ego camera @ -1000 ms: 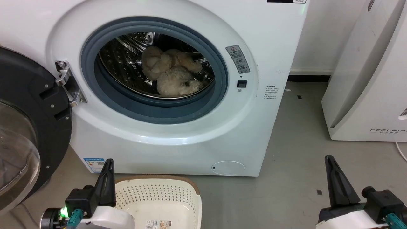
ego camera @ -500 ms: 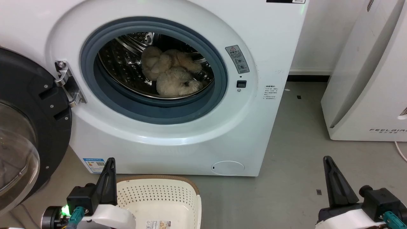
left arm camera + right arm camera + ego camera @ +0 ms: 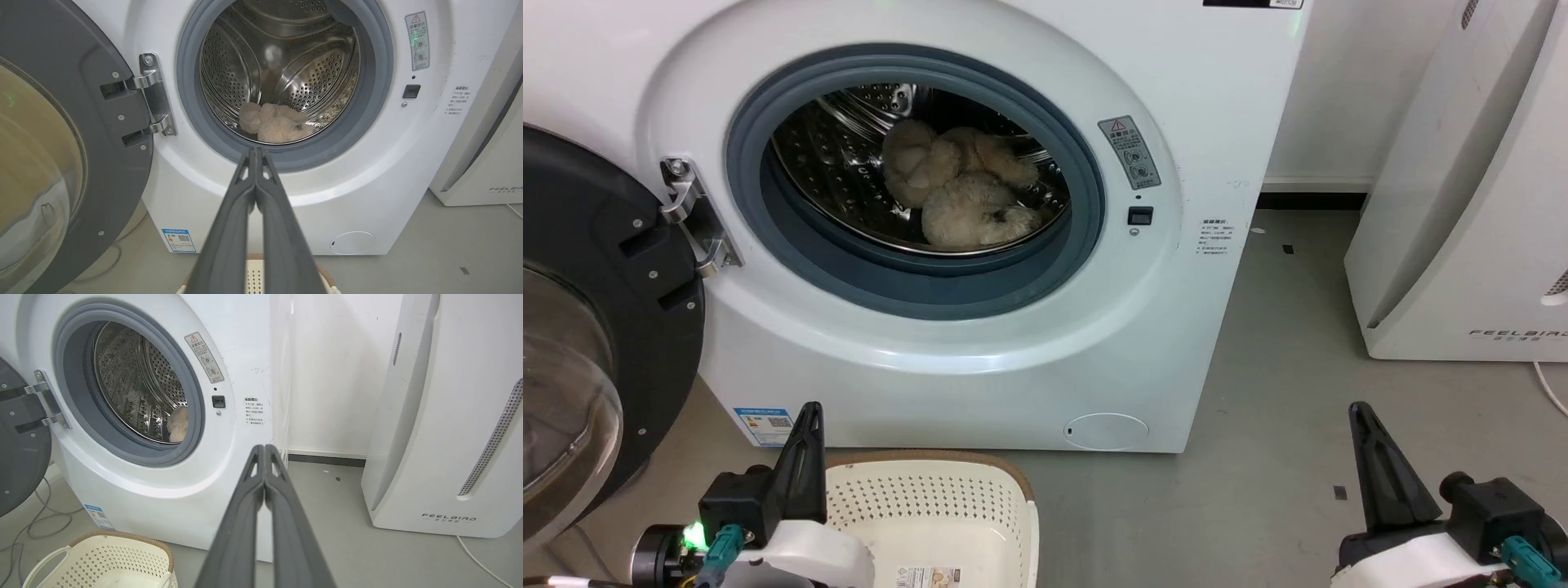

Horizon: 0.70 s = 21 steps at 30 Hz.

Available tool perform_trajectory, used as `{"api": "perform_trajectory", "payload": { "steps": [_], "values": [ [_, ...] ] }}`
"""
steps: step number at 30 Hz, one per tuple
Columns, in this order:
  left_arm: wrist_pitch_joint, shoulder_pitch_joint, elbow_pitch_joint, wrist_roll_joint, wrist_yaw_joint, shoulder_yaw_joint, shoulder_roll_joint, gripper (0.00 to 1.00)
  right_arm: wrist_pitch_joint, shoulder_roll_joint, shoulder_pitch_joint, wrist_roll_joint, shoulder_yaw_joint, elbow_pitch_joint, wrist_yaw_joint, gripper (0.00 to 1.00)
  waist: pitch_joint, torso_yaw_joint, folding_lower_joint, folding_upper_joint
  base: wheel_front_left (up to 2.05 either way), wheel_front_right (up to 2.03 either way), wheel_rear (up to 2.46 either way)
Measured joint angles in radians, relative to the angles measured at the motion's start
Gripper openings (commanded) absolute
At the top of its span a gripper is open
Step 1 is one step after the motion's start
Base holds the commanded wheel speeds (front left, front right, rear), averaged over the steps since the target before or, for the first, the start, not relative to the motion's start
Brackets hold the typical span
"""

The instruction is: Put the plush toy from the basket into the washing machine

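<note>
The cream-beige plush toy [image 3: 960,192] lies curled on the bottom of the steel drum inside the washing machine [image 3: 980,351]; the left wrist view shows the plush toy [image 3: 276,124] low in the drum, and a bit of the plush toy [image 3: 178,424] peeks past the grey ring in the right wrist view. The cream basket [image 3: 931,514] with its brown rim stands on the floor before the machine, with nothing in it but a label sticker. My left gripper [image 3: 809,412] is shut beside the basket's left edge. My right gripper [image 3: 1356,411] is shut over bare floor at lower right.
The black-framed glass door [image 3: 596,327] hangs wide open at the left on a metal hinge [image 3: 690,216]. A white FEELBIRD-marked appliance [image 3: 1470,204] stands at the right against the wall. Cables [image 3: 28,522] lie on the grey floor by the machine's left foot.
The whole head view has drifted slightly left, so the camera moved a little. Toy, basket and both shut grippers hold their places.
</note>
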State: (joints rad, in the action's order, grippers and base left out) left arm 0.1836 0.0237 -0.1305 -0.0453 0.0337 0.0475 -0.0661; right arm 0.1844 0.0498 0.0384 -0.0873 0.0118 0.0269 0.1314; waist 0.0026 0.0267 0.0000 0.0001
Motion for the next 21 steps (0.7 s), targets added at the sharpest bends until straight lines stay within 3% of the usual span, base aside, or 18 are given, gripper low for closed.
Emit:
{"api": "perform_trajectory", "payload": {
  "steps": [21],
  "values": [
    [-0.043,0.0,0.03,0.009,-0.009,-0.01,0.006,0.0,-0.042,0.0,-0.001,0.018,-0.002,-0.004,0.0,0.0,-0.001,-0.006,0.0,0.0,0.0,0.0,0.0]
  ]
}}
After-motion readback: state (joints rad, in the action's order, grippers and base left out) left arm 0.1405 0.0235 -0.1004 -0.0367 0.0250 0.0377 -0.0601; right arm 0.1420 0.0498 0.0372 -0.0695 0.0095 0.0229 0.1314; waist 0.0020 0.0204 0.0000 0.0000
